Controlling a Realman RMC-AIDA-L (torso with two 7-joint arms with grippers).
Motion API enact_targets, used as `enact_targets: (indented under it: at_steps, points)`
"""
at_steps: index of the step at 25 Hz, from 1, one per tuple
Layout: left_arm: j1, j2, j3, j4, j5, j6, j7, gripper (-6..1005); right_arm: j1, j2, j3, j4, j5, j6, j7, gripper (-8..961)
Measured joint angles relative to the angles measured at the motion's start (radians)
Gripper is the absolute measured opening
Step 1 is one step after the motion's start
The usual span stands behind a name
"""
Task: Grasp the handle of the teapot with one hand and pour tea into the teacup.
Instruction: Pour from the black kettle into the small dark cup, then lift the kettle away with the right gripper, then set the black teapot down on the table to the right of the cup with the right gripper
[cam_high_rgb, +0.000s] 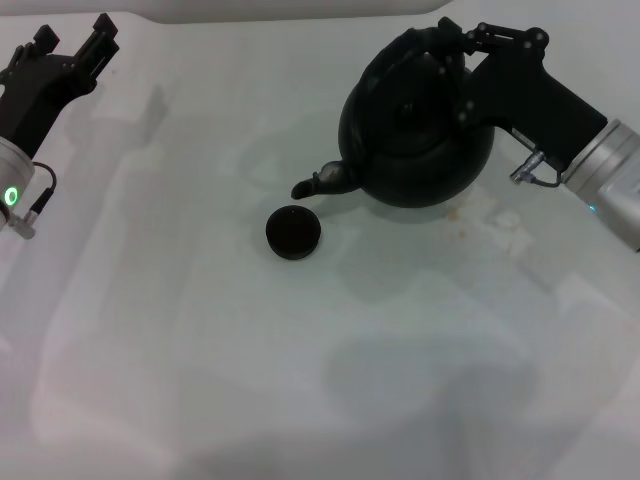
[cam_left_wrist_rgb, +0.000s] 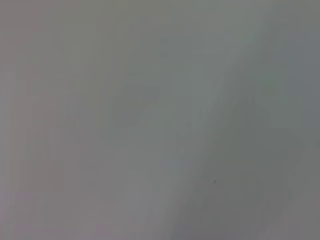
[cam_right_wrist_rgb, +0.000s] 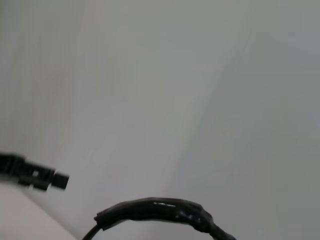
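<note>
The black teapot (cam_high_rgb: 420, 150) is at the back right in the head view, its spout (cam_high_rgb: 325, 182) pointing left and down. The spout tip ends just behind the small black teacup (cam_high_rgb: 293, 232), which stands on the white table. My right gripper (cam_high_rgb: 452, 62) reaches in from the right and is shut on the arched black handle (cam_high_rgb: 395, 52) at the pot's top. The handle also shows in the right wrist view (cam_right_wrist_rgb: 160, 212). My left gripper (cam_high_rgb: 72, 38) is parked at the far left, open and empty. The left wrist view shows only bare table.
The white table (cam_high_rgb: 300, 380) spreads around the cup and pot. A few small brownish stains (cam_high_rgb: 490, 215) lie to the right of the teapot. The left gripper shows far off in the right wrist view (cam_right_wrist_rgb: 35, 175).
</note>
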Motion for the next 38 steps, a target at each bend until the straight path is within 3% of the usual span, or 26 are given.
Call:
enact_targets:
  at_steps: [8,13,26,38]
  points:
    - [0.000,-0.001,0.000,-0.007,-0.001,0.004,-0.001,871,-0.015,-0.002,0.013,0.003,0.005,-0.025,0.238,117]
    - [0.000,-0.001,0.000,-0.008,-0.001,0.008,-0.002,871,-0.062,-0.004,0.034,0.008,0.011,-0.104,0.349,116]
    - [-0.002,0.001,0.000,-0.004,-0.001,0.010,-0.002,872,-0.154,-0.005,0.071,0.125,0.013,-0.169,0.395,116]
    - [-0.003,0.001,0.000,-0.004,-0.001,0.006,-0.001,872,-0.151,-0.003,0.070,0.139,0.010,-0.113,0.396,116]
